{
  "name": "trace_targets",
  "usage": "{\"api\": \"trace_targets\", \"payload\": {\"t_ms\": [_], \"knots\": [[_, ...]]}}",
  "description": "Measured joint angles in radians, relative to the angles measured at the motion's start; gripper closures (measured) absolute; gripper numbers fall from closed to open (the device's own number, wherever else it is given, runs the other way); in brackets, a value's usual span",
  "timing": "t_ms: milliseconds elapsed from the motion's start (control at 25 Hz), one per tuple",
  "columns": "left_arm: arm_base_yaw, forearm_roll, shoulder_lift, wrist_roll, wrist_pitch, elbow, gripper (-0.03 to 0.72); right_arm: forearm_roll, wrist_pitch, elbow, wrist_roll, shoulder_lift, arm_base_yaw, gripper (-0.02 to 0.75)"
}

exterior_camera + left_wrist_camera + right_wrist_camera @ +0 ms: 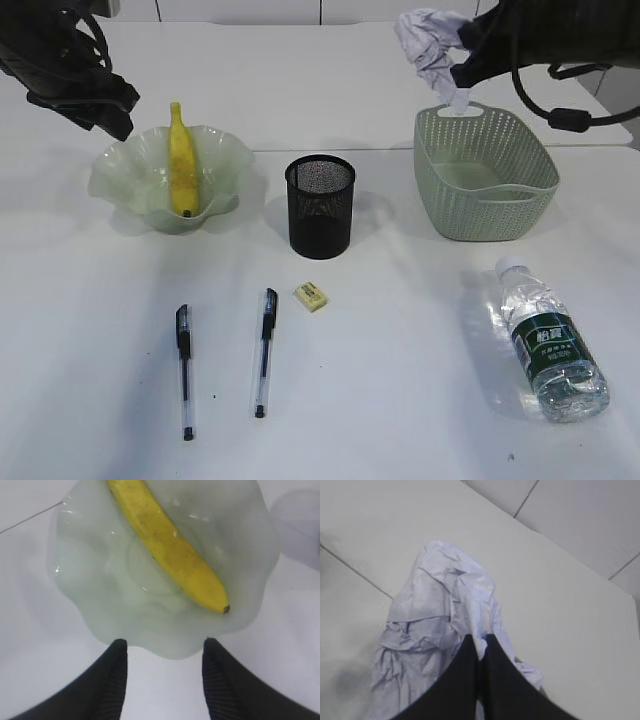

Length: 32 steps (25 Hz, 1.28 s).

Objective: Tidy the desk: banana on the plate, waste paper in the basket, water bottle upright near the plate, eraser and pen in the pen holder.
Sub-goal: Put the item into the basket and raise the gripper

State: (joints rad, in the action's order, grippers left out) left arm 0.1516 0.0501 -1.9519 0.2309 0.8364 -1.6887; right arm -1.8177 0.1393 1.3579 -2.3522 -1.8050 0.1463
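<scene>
The banana [181,160] lies in the pale green ruffled plate [226,150] at the back left of the white table [400,380], its dark tip toward the front rim. The left end effector [165,647] hangs well above the plate's back-left rim, its two black fingers [117,675] spread apart with nothing between them.

Over on the right, the right end effector [481,645] is clenched on the crumpled waste paper [432,48], pinching a fold of it so the wad hangs in the air above the back edge of the sage green basket [520,215]. A tail of the paper dips down to about the basket's rim.

The black mesh pen holder [320,207] stands between plate and basket. In front of it, the small yellow eraser [311,296] rests on the table, with two black-capped pens [264,350] lying side by side to its left, well apart from each other. The water bottle [548,342] lies on its side at the front right, white cap pointing toward the basket.
</scene>
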Motion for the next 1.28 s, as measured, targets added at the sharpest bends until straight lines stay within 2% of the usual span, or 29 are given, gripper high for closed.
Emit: {"api": "trace_targets", "payload": {"t_ms": [320,600,1120,1200,1280], "knots": [[0.0,0.0,0.0,0.0,0.006,0.0,0.35,-0.01,-0.139,0.037,0.0,-0.085,-0.039,0.748],[0.0,0.0,0.0,0.0,0.01,0.0,0.35,-0.016,-0.169,0.05,0.023,-0.148,-0.079,0.748],[0.0,0.0,0.0,0.0,0.014,0.0,0.349,-0.018,-0.178,0.05,0.136,-0.218,-0.086,0.746],[0.0,0.0,0.0,0.0,0.014,0.0,0.349,-0.018,-0.178,0.05,0.138,-0.218,-0.086,0.727],[0.0,0.0,0.0,0.0,0.014,0.0,0.349,-0.018,-0.178,0.05,0.14,-0.218,-0.086,0.666]]}}
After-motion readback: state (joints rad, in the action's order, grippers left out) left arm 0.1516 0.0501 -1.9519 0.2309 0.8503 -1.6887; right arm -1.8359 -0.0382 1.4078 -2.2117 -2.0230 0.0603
